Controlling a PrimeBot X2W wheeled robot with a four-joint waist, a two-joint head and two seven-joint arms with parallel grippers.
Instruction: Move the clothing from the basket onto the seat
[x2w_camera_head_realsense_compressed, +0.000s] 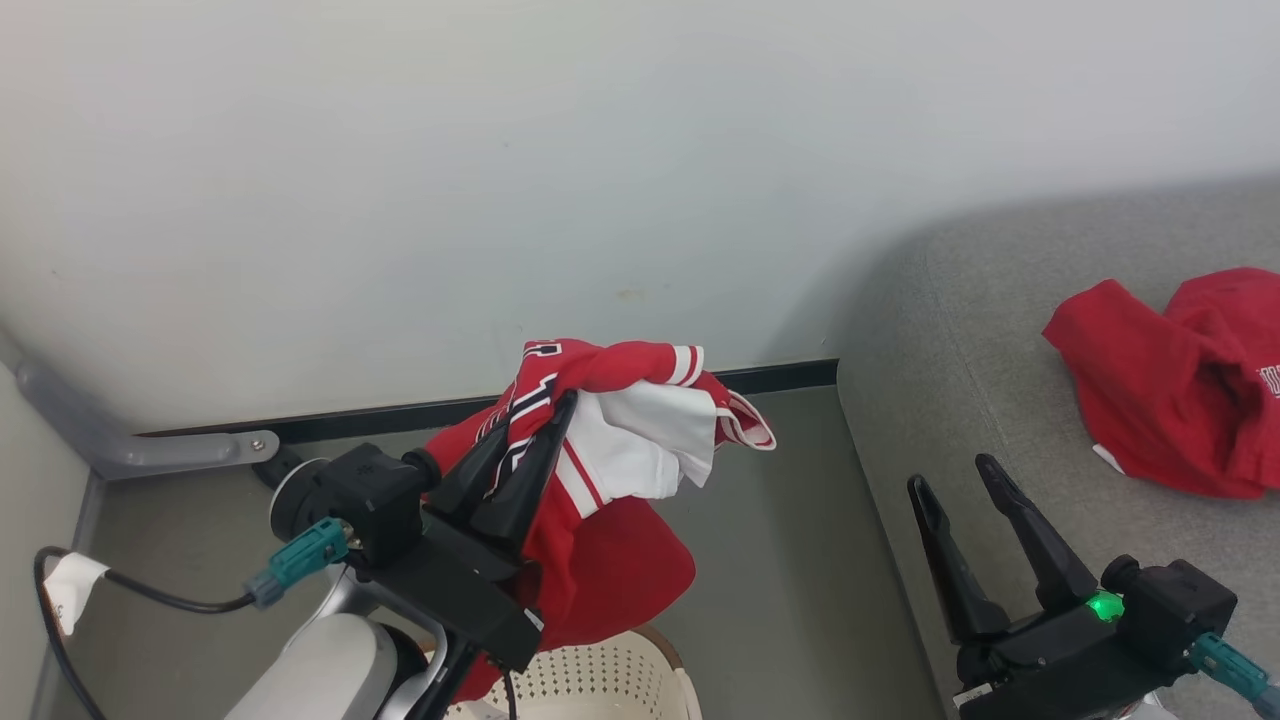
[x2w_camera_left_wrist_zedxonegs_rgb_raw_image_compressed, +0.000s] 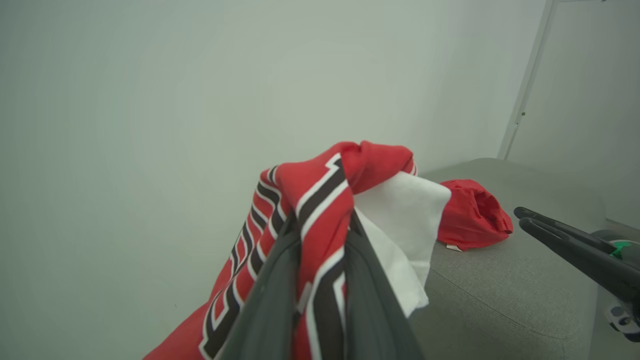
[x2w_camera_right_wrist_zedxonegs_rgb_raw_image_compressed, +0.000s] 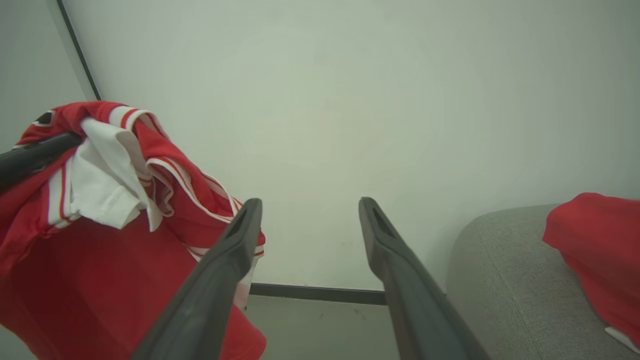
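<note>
Jersey (x2w_camera_head_realsense_compressed: 610, 570) up in the air, folks, pinched in the left gripper (x2w_camera_head_realsense_compressed: 540, 410), whose jaws are nearly closed with a fold of red cloth between them. The head view gives the full hang: bunched white-and-red top at the fingertips, long axis running down to the cream basket (x2w_camera_head_realsense_compressed: 590, 680) below. Whether the hem touches the rim, I cannot tell.

The left wrist view adds the close detail: dark, white-edged stripes squeezed between the two fingers (x2w_camera_left_wrist_zedxonegs_rgb_raw_image_compressed: 270, 300), with a white panel spilling off to one side. Beyond it a second red garment (x2w_camera_left_wrist_zedxonegs_rgb_raw_image_compressed: 472, 215) lies crumpled on the grey seat (x2w_camera_left_wrist_zedxonegs_rgb_raw_image_compressed: 500, 285).

The right wrist view has the right gripper (x2w_camera_right_wrist_zedxonegs_rgb_raw_image_compressed: 310, 202) with its jaws spread wide, holding nothing and pointing at the wall (x2w_camera_right_wrist_zedxonegs_rgb_raw_image_compressed: 350, 100). The jersey drapes just beside its left finger.
</note>
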